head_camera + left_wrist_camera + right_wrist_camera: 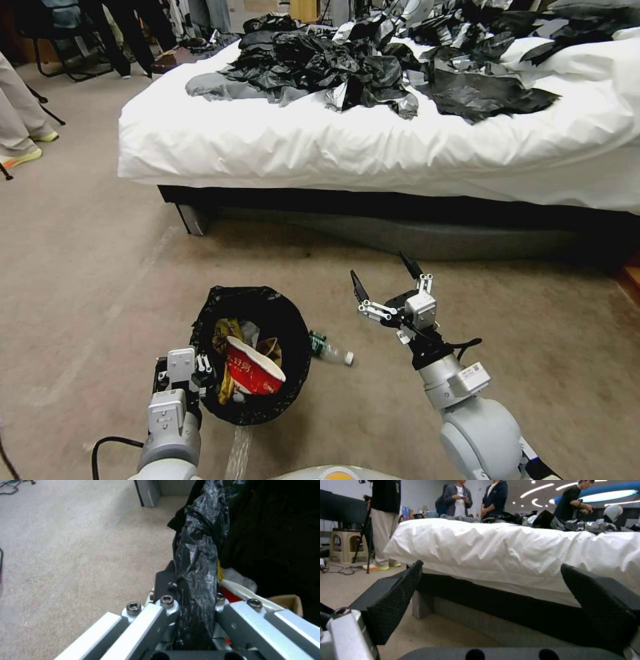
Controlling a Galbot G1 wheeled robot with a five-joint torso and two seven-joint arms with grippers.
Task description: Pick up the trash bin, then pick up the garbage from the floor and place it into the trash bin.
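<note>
Down at my left side, my left gripper is clamped on the black-lined rim of the trash bin, which already contains a red-and-white paper cup and a yellow snack wrapper. Just beside the bin, a green-labelled clear bottle lies on the carpet. My right gripper hovers with fingers spread apart, facing the bed.
</note>
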